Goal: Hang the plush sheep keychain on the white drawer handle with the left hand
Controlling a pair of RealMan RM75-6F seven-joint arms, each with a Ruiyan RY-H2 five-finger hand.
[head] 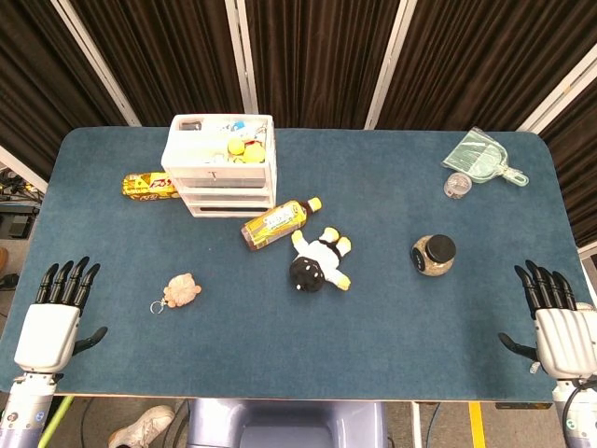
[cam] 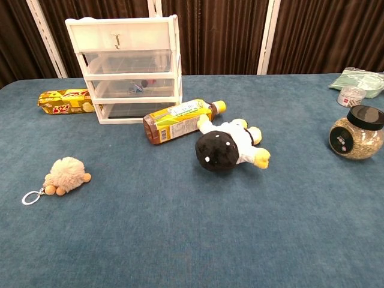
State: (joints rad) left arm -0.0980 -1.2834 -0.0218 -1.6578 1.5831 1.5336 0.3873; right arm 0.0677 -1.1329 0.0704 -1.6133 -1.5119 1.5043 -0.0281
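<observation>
The plush sheep keychain lies on the blue table, left of centre, its metal ring pointing toward the front left. The white drawer unit stands at the back left; a small handle sits on its top drawer front. My left hand hovers over the table's front left corner, fingers spread, holding nothing, well left of the sheep. At the front right corner my right hand is likewise spread and empty. Neither hand appears in the chest view.
A tea bottle lies right of the drawers, with a black-and-white plush toy beside it. A yellow snack pack sits left of the drawers. A dark-lidded jar, a small cup and a green dustpan occupy the right side.
</observation>
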